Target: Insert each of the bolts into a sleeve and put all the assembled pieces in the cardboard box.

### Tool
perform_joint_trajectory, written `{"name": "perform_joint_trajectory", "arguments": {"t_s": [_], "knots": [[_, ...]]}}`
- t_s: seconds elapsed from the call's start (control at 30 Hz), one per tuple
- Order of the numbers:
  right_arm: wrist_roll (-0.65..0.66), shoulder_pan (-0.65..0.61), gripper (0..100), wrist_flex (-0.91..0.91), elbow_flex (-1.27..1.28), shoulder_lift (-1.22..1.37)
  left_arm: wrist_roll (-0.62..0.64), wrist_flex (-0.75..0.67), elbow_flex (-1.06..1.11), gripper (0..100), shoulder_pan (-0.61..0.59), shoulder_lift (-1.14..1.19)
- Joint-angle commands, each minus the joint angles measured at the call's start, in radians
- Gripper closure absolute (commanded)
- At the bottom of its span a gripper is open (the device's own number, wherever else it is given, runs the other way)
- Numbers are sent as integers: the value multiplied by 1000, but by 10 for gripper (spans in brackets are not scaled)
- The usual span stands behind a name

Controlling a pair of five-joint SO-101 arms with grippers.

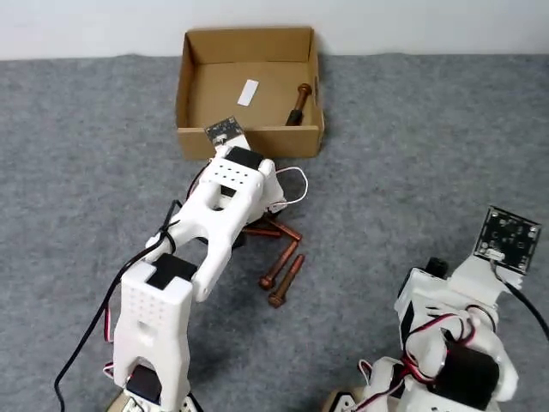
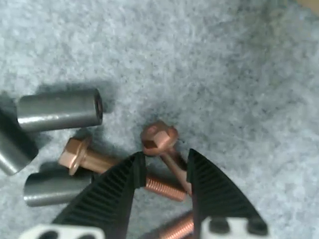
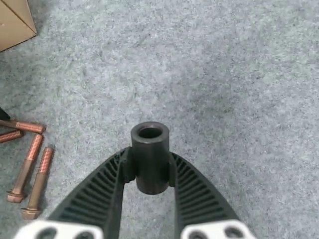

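1. We see a grey mat (image 1: 429,146) with a coarse, flecked, felt-like texture. It spans the high view from side to side, and both wrist views show the same texture close up.
2. We see a plain white surface (image 1: 86,26) bordering the mat along the mat's far edge, as a straight band.
3. We note a small white slip (image 1: 248,92) near the mat's far edge, left of the mat's middle. It is rectangular and set at a slant to that edge.
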Motion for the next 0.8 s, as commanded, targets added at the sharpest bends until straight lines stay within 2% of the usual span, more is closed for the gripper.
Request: {"name": "perform_joint_trajectory", "arguments": {"t_s": [0.0,0.23,0.43,0.77], "knots": [[-9,8,991,-25,-8,5,3,-3,-35,859,-5,12],[-8,7,991,-25,-8,12,5,-9,-96,861,-3,69],[-6,7,991,-25,-8,13,6,57,-191,998,-12,127],[-6,7,991,-39,-9,5,6,233,-423,996,-5,166]]}}
